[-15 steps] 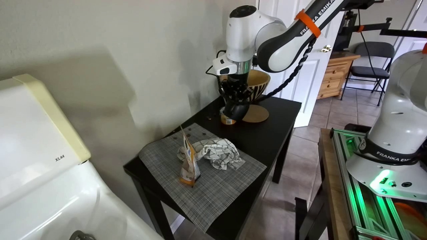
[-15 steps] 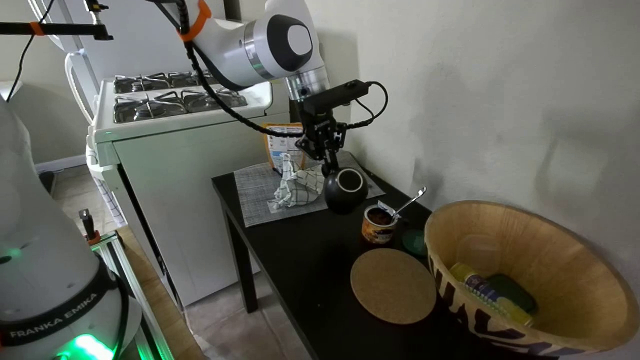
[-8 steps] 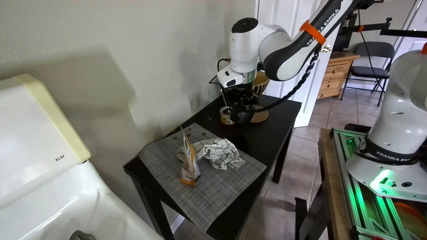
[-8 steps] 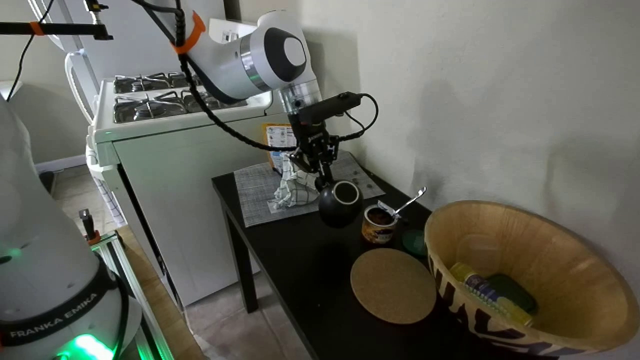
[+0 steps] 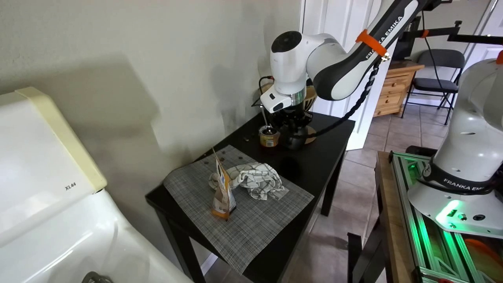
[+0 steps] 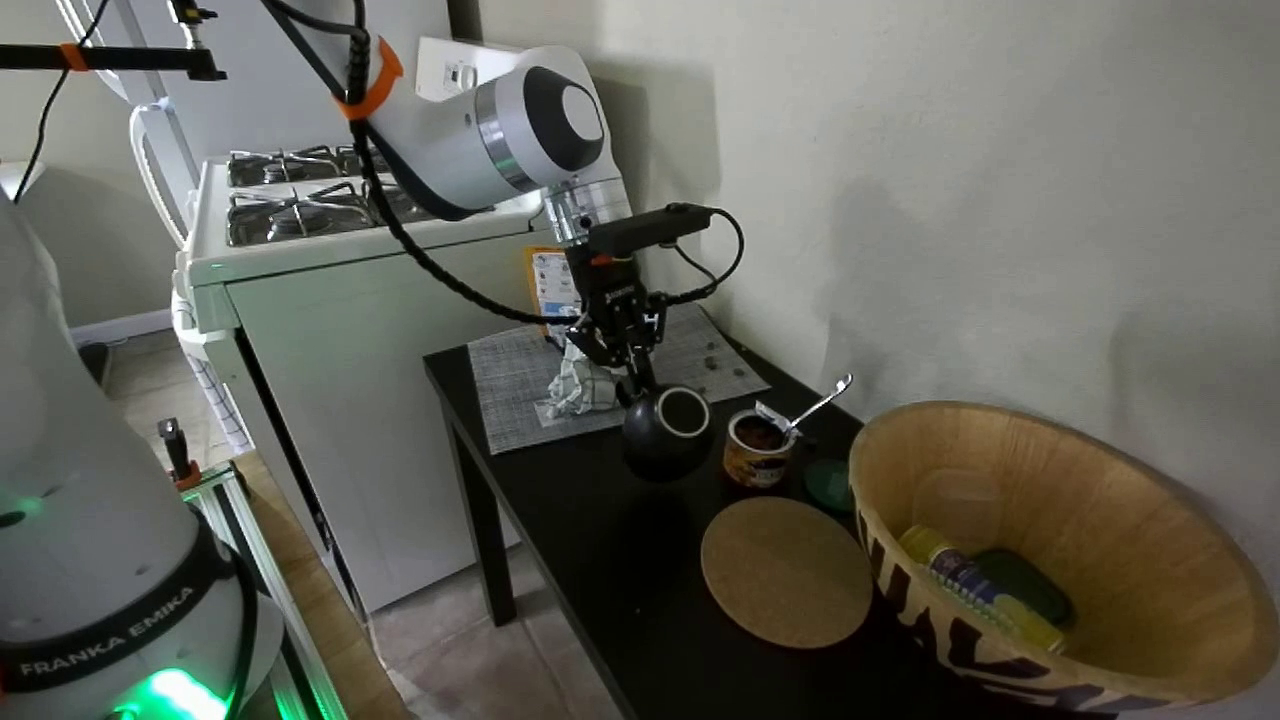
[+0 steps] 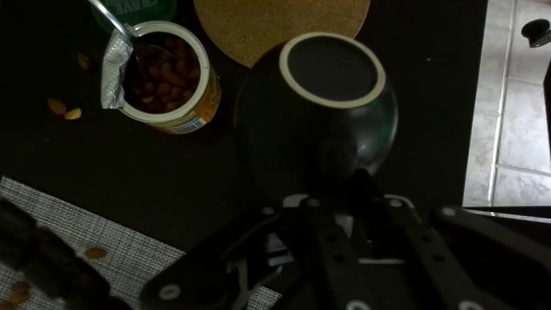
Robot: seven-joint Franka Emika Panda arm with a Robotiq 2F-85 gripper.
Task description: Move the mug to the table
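Your gripper [image 6: 636,385] is clenched on the dark mug [image 6: 655,447]; where exactly it pinches is too dark to tell. You've got the mug over the table [image 6: 650,590], tipped, its pale-ringed base turned up and toward the striped basket [image 6: 1130,550]. Touching the table or not: can't tell. It's between the grey placemat [image 5: 271,220] and the round tan board [image 6: 787,575]; the nut can [image 6: 755,466] is just beside it toward the wall [image 6: 900,150], and the table's long edge away from the wall runs on its other side. Spoon [image 6: 825,402] sticking out of the can, foil [image 7: 112,73] peeled back at its rim. A green disc [image 6: 828,486] lies between can and basket. Basket is by the wall, at the end away from the stove [image 6: 375,420]. Placemat covers the stove end; on it you have a crumpled checked cloth [image 5: 257,180], just beside a standing orange-and-white bag [image 5: 224,200]. Loose almonds [image 7: 57,106] near the wall-side edge, on bare table and placemat both.
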